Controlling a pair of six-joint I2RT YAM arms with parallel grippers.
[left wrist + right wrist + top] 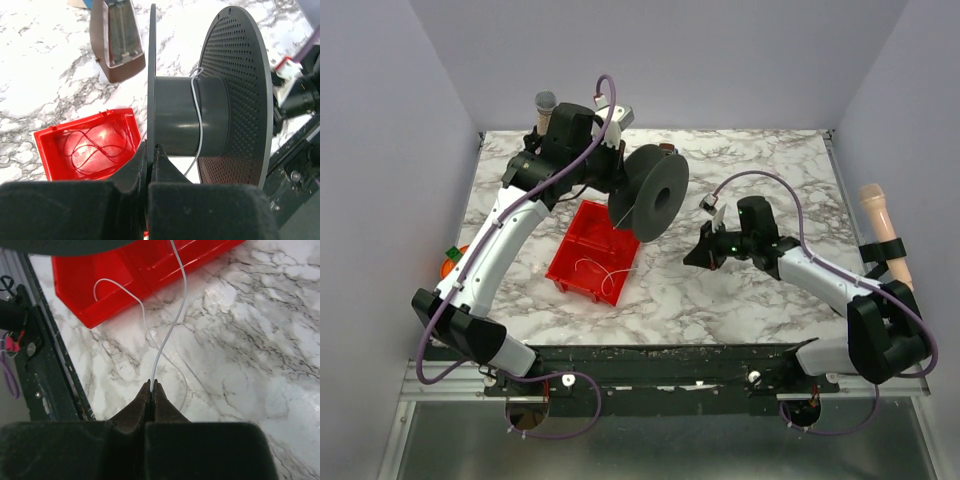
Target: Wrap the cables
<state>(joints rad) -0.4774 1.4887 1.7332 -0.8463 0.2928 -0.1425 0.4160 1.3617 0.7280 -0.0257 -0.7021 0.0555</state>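
Note:
My left gripper (151, 147) is shut on the thin left flange of the black spool (210, 100) and holds it on edge above the table; the spool also shows in the top view (653, 192). One turn of thin white cable (199, 115) lies round the spool's grey core. My right gripper (152, 383) is shut on the white cable (172, 315), which runs up from the fingertips towards the spool. In the top view the right gripper (700, 252) is right of and below the spool. More cable loops (92, 147) lie in the red bin (592, 252).
The red bin (42, 145) sits below and left of the spool, and it shows in the right wrist view (125, 287). A brown wedge-shaped object (117, 40) stands on the marble beyond the spool. A peach cylinder (882, 220) stands at the right edge. A black rail (45, 370) runs along the near edge.

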